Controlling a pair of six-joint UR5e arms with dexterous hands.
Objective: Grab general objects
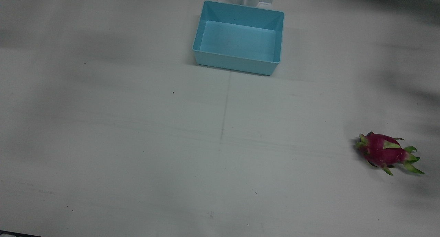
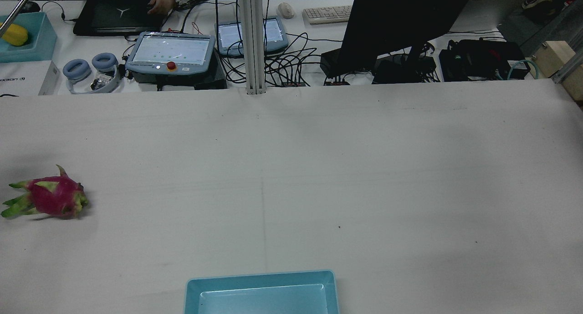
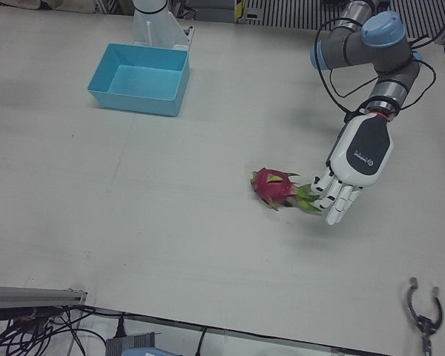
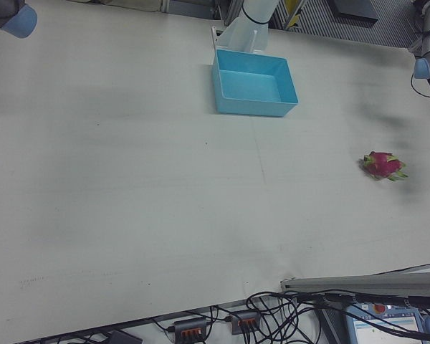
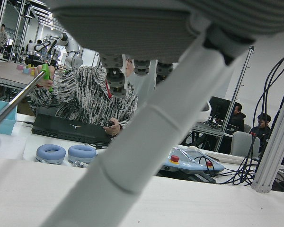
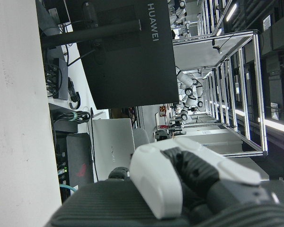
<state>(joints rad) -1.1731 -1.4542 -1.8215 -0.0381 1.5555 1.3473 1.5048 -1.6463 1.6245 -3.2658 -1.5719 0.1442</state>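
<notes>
A pink dragon fruit [image 3: 276,187] with green leaves lies on the white table, on the left arm's side; it also shows in the front view [image 1: 385,151], the rear view [image 2: 51,198] and the right-front view [image 4: 383,165]. My left hand [image 3: 352,167] hangs open just to the right of the fruit in the left-front view, its fingertips [image 3: 334,215] pointing down close to the leaves and holding nothing. A finger [image 5: 146,151] of it fills the left hand view. My right hand [image 6: 189,179] shows only in its own view, with a finger stretched out and nothing in it.
An empty light-blue bin [image 1: 235,63] stands near the robot's base in the middle [image 3: 137,100]. A person holds a dark claw tool [image 3: 424,315] over the table's front corner. A desk with a monitor [image 2: 401,22], a pendant [image 2: 171,54] and headphones [image 2: 89,68] lies beyond the far edge.
</notes>
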